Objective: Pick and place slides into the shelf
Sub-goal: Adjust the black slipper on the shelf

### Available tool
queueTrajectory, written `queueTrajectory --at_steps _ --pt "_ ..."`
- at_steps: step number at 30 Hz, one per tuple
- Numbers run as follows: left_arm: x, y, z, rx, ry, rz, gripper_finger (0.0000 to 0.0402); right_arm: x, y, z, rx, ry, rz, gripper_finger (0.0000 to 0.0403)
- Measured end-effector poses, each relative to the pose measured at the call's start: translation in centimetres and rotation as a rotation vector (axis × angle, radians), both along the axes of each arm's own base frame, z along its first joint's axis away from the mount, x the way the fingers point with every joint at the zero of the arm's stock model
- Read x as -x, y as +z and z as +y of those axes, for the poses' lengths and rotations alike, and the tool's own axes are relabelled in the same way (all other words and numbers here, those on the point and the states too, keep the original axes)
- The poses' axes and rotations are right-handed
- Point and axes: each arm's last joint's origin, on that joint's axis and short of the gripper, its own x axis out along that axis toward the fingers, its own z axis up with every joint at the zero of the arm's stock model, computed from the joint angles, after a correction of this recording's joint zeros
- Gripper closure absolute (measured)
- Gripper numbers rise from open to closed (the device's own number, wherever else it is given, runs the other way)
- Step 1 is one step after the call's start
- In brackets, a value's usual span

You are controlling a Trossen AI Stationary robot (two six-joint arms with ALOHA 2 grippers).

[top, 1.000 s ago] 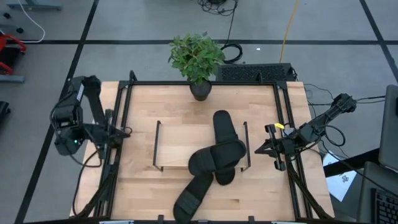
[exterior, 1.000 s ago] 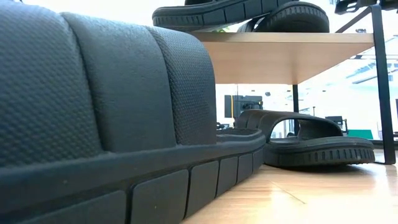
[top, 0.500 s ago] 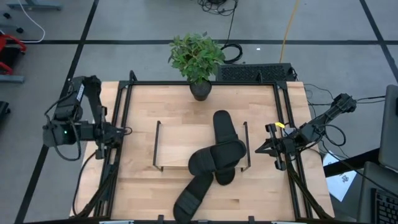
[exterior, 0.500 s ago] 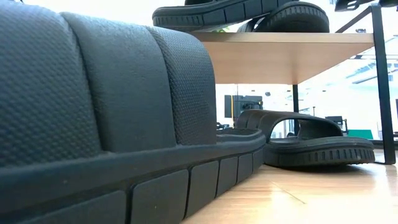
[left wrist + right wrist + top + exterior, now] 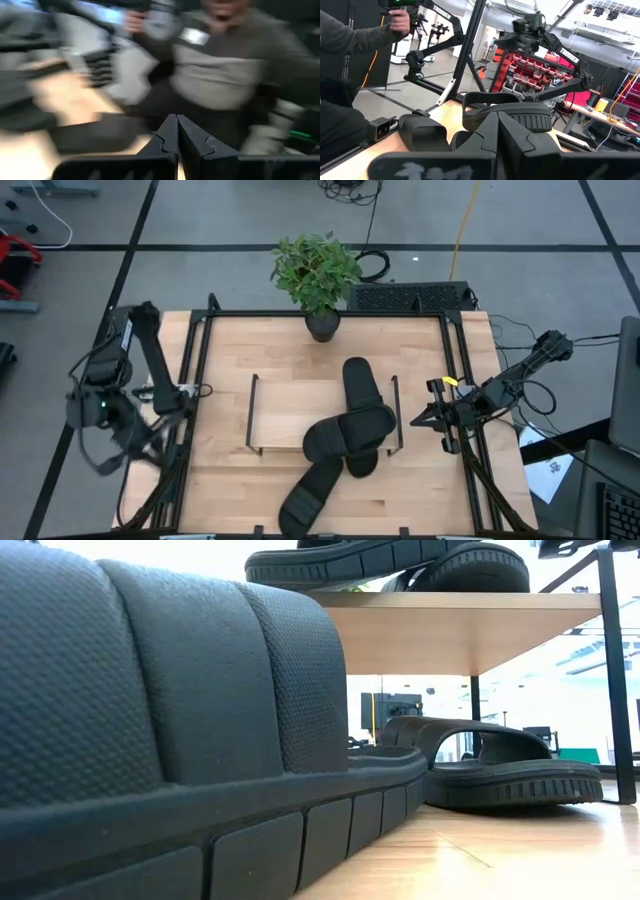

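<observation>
From above you are seeing four slides (image 5: 355, 425) bunched at the right end of the shelf (image 5: 290, 415): one lying lengthwise on the board, one crossed over its near edge, one partly under the board, one trailing onto the table (image 5: 225, 490) in front. The level camera is showing what the overhead cannot: two soles sitting on the board and one slide (image 5: 500, 775) lying under it. Your left gripper (image 5: 177, 131) is hanging off the table's left edge, fingers pressed together, holding nothing; your right gripper (image 5: 497, 131) is waiting at the right edge, likewise closed and empty. One potted plant (image 5: 316, 275) is standing at the far edge. A person (image 5: 225, 65) is showing in the left wrist camera.
</observation>
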Motion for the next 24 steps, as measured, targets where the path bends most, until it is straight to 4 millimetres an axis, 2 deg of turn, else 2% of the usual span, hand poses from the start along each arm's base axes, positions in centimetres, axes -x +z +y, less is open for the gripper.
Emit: queueTrajectory --at_steps 3,6,12,15,18,22,24 --pt "0.2 0.4 -1.3 0.062 -0.157 0.036 0.0396 0.0 0.0 0.0 0.000 0.000 0.000 0.0403" --pt "0.1 1.1 -2.3 0.111 -0.235 -0.021 0.0396 0.0 0.0 0.0 -0.001 0.000 -0.001 0.0403" --pt "-0.4 0.4 -4.0 -0.084 -0.323 -0.244 0.0396 0.0 0.1 0.0 -0.009 0.001 -0.010 0.0403" --pt "-1.4 1.0 -4.3 -0.172 -0.276 -0.443 0.0396 0.0 0.2 0.0 -0.022 0.001 -0.013 0.0403" --pt "-2.7 1.0 -4.7 -0.287 -0.191 -0.567 0.0396 0.0 0.2 0.0 -0.025 0.001 -0.012 0.0403" --pt "-5.0 0.9 -5.1 -0.405 -0.017 -0.638 0.0396 0.0 0.2 0.0 -0.030 0.001 -0.010 0.0403" --pt "-5.8 0.5 -5.4 -0.437 0.008 -0.620 0.0396 0.0 0.2 0.0 -0.030 0.002 -0.010 0.0403"
